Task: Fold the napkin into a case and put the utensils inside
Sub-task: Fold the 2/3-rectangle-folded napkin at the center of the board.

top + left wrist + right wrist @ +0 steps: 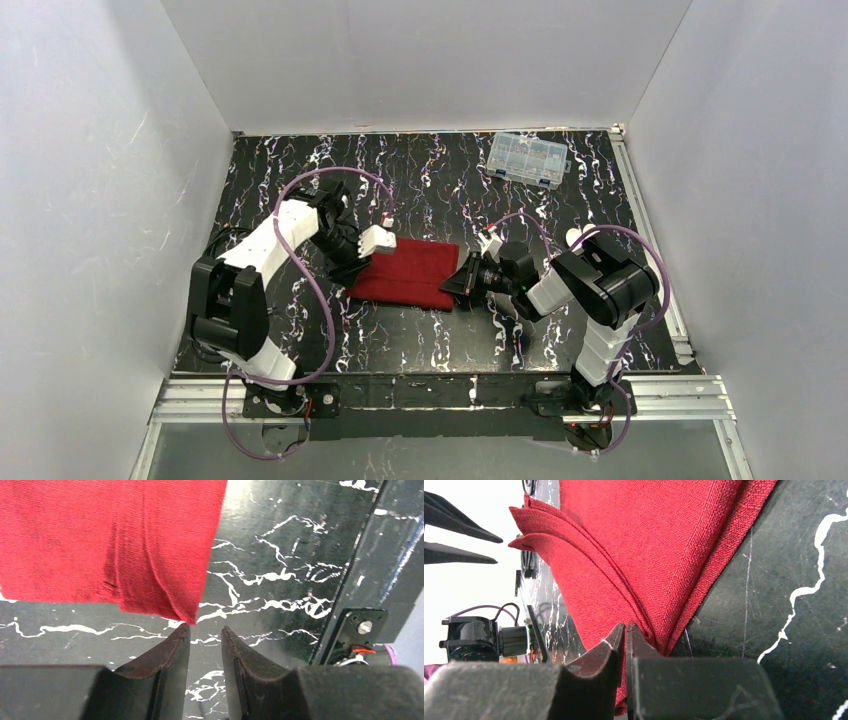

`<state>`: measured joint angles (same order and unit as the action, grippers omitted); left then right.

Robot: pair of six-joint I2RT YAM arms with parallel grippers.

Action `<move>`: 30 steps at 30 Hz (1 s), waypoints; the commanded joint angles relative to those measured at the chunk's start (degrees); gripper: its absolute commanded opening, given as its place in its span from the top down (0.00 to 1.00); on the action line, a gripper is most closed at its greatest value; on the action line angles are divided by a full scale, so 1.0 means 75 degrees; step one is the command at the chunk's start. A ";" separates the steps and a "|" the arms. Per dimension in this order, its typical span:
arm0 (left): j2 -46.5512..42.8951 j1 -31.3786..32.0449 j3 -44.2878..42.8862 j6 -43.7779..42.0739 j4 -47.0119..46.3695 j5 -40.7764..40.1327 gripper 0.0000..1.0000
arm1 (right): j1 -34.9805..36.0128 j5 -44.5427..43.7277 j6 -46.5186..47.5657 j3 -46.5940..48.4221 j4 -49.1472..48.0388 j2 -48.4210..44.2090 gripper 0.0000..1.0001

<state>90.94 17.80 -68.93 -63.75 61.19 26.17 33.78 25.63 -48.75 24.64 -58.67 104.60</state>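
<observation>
The deep red napkin (410,270) lies folded into a layered oblong mid-table. My left gripper (358,270) hovers at its left end. In the left wrist view the jaws (205,630) stand a little open with nothing between them, and the napkin's (100,540) corner is just off the left fingertip. My right gripper (462,280) is at the right end, shut (625,627) on a corner of the napkin (639,545), whose layers fan apart above the pinch. The utensils are partly hidden behind my right arm, their white ends showing.
A clear plastic compartment box (527,160) sits at the back right of the black marbled table (420,340). White walls close in three sides. A metal rail (650,230) runs along the table's right edge.
</observation>
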 commanded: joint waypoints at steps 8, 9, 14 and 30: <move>0.0987 0.0120 -0.0179 0.0423 -0.1041 -0.0074 0.72 | -0.0001 -0.0332 0.0138 -0.0045 0.0529 0.0023 0.85; 0.1067 0.0119 -0.0133 0.0481 -0.1200 -0.0225 0.73 | -0.0002 -0.0323 0.0131 -0.0048 0.0534 0.0023 0.85; 0.1388 0.0088 -0.0065 0.0647 -0.1726 -0.0818 0.79 | 0.0003 -0.0283 0.0093 -0.0113 0.0510 -0.0006 0.85; 0.1594 0.0083 -0.0562 0.1010 -0.1723 -0.0732 1.00 | 0.0005 -0.0145 -0.0191 -0.0274 0.0018 -0.0245 0.85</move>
<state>103.02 18.50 -70.85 -57.36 48.07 20.53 33.78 25.45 -50.09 24.12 -58.85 104.16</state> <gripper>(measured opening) 0.019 0.151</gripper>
